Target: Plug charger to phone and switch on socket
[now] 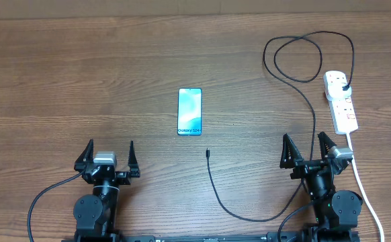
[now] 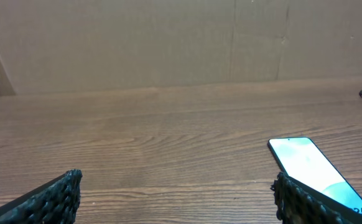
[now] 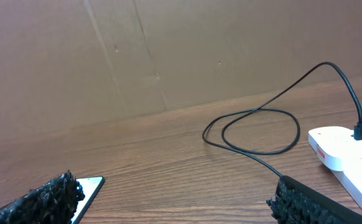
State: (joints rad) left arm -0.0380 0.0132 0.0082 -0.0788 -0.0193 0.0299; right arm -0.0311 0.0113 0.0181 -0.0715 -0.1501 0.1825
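Note:
The phone (image 1: 189,111) lies flat on the wooden table near the middle, screen lit light blue with dark "Galaxy" text at its near end. It also shows in the left wrist view (image 2: 308,165) and the right wrist view (image 3: 89,190). The charger cable (image 1: 301,81) loops at the back right; its plug (image 1: 344,87) sits in the white socket strip (image 1: 340,102), and its connector tip (image 1: 208,153) lies loose below the phone. The cable loop (image 3: 255,130) and the socket (image 3: 349,152) show in the right wrist view. My left gripper (image 1: 108,158) and right gripper (image 1: 308,149) are open and empty near the front edge.
The socket's thick white cord (image 1: 367,195) runs down the right side past my right arm. The black cable curves along the front (image 1: 249,216) between the arms. A cardboard wall (image 2: 168,43) stands behind the table.

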